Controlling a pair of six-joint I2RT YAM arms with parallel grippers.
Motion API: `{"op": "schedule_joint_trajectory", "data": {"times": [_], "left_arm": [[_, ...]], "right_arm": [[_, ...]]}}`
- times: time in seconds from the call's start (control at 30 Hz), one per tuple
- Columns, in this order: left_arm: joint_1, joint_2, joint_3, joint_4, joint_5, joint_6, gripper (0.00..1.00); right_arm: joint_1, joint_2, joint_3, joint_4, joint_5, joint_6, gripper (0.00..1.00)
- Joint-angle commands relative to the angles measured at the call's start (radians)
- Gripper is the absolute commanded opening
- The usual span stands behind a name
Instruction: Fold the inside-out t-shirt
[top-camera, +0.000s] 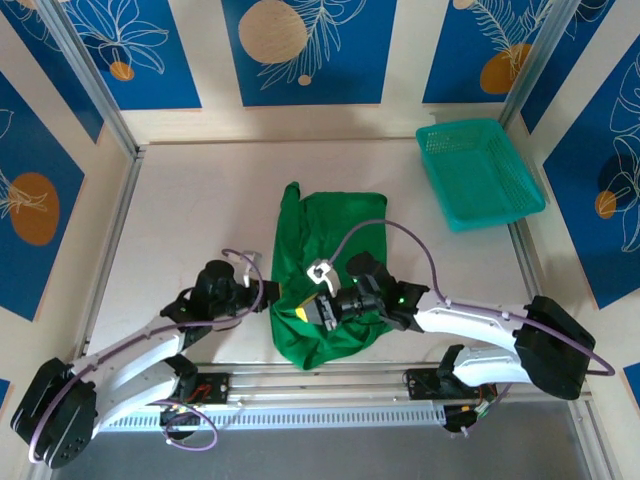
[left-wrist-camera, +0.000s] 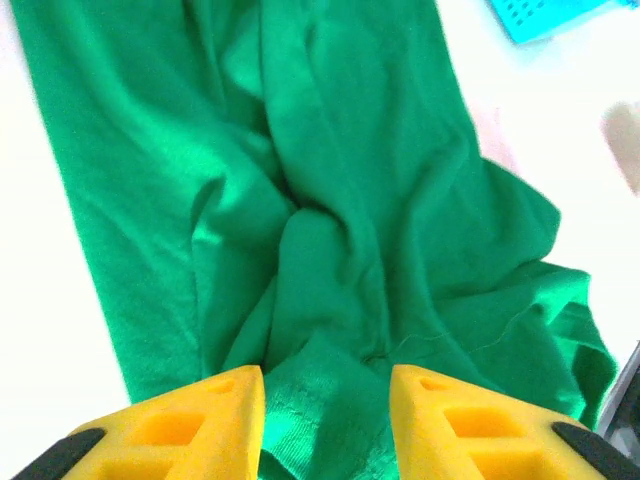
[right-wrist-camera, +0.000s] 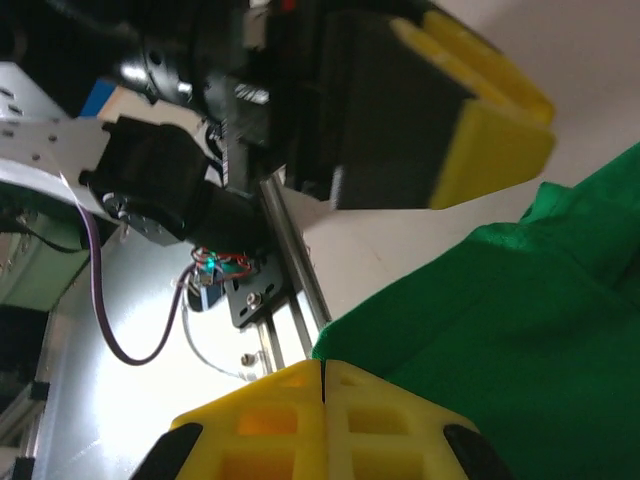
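Lying bunched in a long, wrinkled heap down the middle of the tabletop, the inside-out t-shirt reaches with its near end almost to the metal rail along the tabletop's front edge. Its left edge runs fairly straight, and its right side bulges out in loose folds. Wide bare surface lies to the left of it and beyond its far end. On the right, a bare strip separates it from the teal basket, which sits well apart in the far right corner.

The left jaws stand spread over the shirt's near part, yellow pads apart with green cloth showing between them. The right jaws are pressed together, pads meeting flat just beside the cloth's edge; whether they pinch any of it I cannot tell.

The surface is pale and smooth. Cream walls with blue panels close in three sides, with metal posts at the corners.
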Motion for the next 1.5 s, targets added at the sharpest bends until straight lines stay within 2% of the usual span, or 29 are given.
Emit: {"op": "schedule_joint_trajectory", "data": {"times": [0.0,0.1,0.27,0.37,0.5,0.67,0.9,1.03,1.1,1.23,1.47], "left_arm": [[0.008,-0.012,-0.012,0.022,0.005,0.033,0.34],[0.008,-0.006,-0.024,0.075,0.06,0.042,0.33],[0.008,-0.037,-0.034,0.123,0.15,0.087,0.46],[0.009,-0.071,-0.057,0.131,0.105,0.13,0.52],[0.007,-0.103,-0.041,0.045,0.032,0.207,0.56],[0.006,-0.093,-0.113,0.2,0.017,0.254,0.63],[0.005,0.029,-0.121,0.305,0.048,0.382,0.65],[0.005,0.127,-0.108,0.38,0.072,0.401,0.66],[0.005,0.156,-0.095,0.387,0.047,0.402,0.66],[0.005,0.15,-0.076,0.386,0.025,0.391,0.65],[0.005,0.079,-0.084,0.379,0.08,0.489,0.67]], "right_arm": [[-0.031,-0.014,0.027,0.007,-0.063,0.049,0.0],[-0.047,-0.007,0.039,0.02,-0.081,0.075,0.0],[-0.082,0.003,0.048,0.043,-0.117,0.112,0.0],[-0.095,-0.007,0.056,0.025,-0.122,0.097,0.0],[-0.12,-0.023,0.053,0.011,-0.124,0.097,0.0],[-0.145,-0.046,0.046,-0.005,-0.117,0.095,0.0],[-0.17,-0.073,0.028,-0.003,-0.122,0.104,0.0],[-0.177,-0.082,0.033,-0.02,-0.141,0.099,0.0],[-0.179,-0.082,0.043,-0.043,-0.149,0.086,0.0],[-0.178,-0.083,0.044,-0.052,-0.162,0.082,0.0],[-0.177,-0.094,0.024,-0.047,-0.161,0.078,0.0]]}}
